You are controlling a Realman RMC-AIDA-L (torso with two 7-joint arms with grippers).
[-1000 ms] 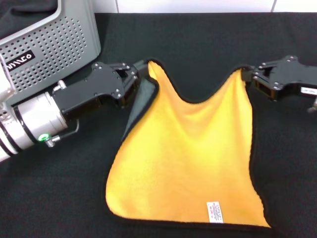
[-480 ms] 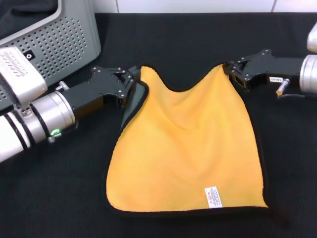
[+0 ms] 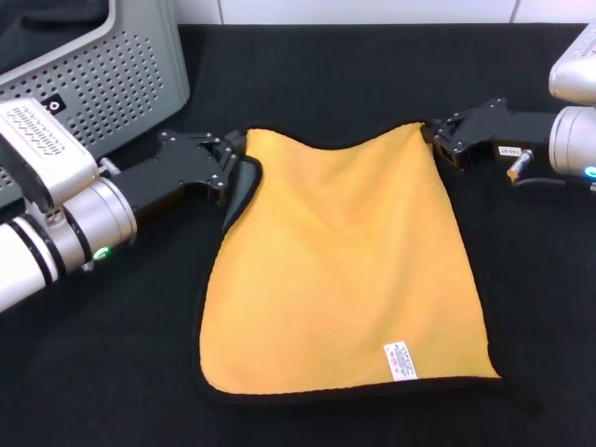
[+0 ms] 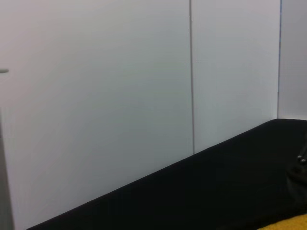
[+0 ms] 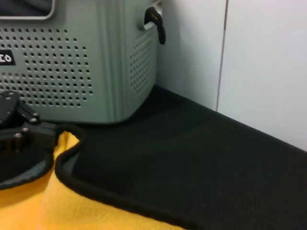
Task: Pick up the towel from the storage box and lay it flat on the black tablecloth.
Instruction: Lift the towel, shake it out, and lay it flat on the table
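The towel (image 3: 345, 270) lies yellow-orange face up on the black tablecloth (image 3: 354, 74), its white label (image 3: 400, 361) near the front edge. My left gripper (image 3: 235, 160) is shut on the towel's far left corner, where a strip of the grey underside (image 3: 240, 194) is folded over. My right gripper (image 3: 436, 140) is shut on the far right corner, low over the cloth. The far edge runs almost straight between them. The storage box (image 3: 102, 74) stands at the far left. In the right wrist view the towel (image 5: 100, 208) and the left gripper (image 5: 19, 132) lie in front of the storage box (image 5: 72, 62).
The tablecloth extends dark on all sides of the towel, with a white wall (image 4: 120, 86) behind its far edge. A dark cloth (image 3: 47, 19) lies inside the storage box. The left wrist view shows the wall, the tablecloth (image 4: 216, 191) and a sliver of towel (image 4: 293, 223).
Both grippers have moved away from me and lower with their corners. The sagging far edge has been drawn nearly straight, and the towel lies flatter on the tablecloth.
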